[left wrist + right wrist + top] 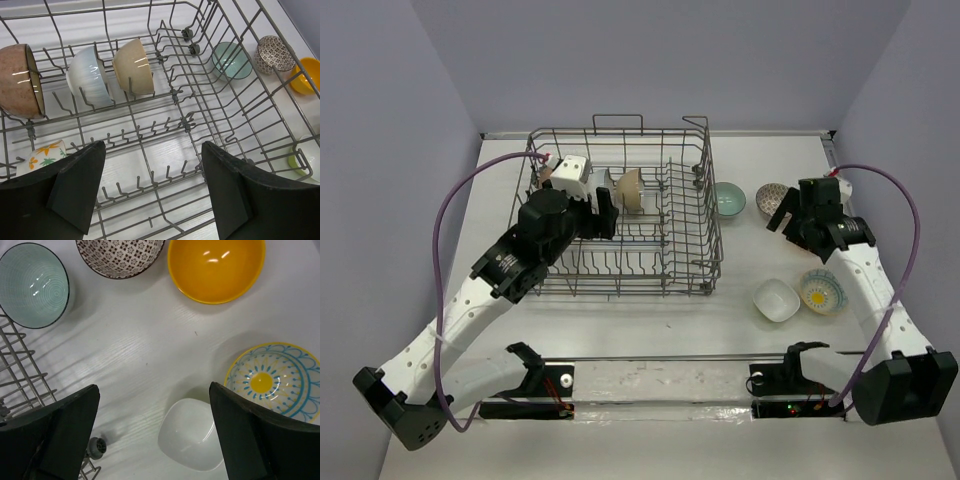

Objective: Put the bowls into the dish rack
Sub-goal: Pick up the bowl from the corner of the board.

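Four bowls (pixel 87 75) are being propped on edge by dish rack (pixel 704 210) tines (pixel 131 85), so none tips; five are waiting on the table (pixel 150 340) beside it. Both are being held spread, empty: left gripper (pixel 150 170) above the rack, right gripper (pixel 152 405) over those five.

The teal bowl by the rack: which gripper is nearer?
Right. The right gripper hovers just right of the teal bowl; the left gripper is above the dish rack, beyond its wall.

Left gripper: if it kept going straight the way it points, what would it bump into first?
Probably the dish rack, its wire floor and short tines. The left gripper has open jaws; the bowls stand farther back, though depth is unclear.
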### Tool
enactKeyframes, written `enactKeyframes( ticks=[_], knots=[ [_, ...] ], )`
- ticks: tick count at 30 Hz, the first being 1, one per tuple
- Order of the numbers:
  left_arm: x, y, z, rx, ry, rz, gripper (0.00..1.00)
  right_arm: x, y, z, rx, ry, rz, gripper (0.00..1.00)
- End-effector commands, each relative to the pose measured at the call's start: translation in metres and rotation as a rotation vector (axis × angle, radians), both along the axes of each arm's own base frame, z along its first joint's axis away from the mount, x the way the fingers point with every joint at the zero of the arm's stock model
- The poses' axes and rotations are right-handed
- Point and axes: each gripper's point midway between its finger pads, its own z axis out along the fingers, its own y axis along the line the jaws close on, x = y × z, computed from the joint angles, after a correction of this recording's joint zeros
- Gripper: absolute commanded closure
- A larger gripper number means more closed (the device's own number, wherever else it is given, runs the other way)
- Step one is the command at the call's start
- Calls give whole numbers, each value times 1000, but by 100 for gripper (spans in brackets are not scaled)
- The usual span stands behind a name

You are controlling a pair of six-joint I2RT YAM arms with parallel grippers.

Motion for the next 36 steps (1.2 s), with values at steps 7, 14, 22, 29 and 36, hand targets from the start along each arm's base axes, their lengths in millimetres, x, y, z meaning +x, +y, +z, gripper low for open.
enactKeyframes(
  ticks=[7,14,22,29,36],
  knots=[
    [-1,-8,-3,-38,-35,-35,13,31,-18,-15,205,-39,-126,10],
    [-5,-11,-3,-56,-37,-65,13,0,-51,-37,312,-26,-290,11],
    [-11,-16,-13,-85,-18,-91,13,-35,-46,-65,321,81,-320,11],
    [-10,-13,-17,-74,-10,-71,12,-39,-47,-68,322,116,-331,13],
    [-7,-11,-22,-58,-4,-56,12,-45,-47,-95,325,211,-356,28]
  ],
)
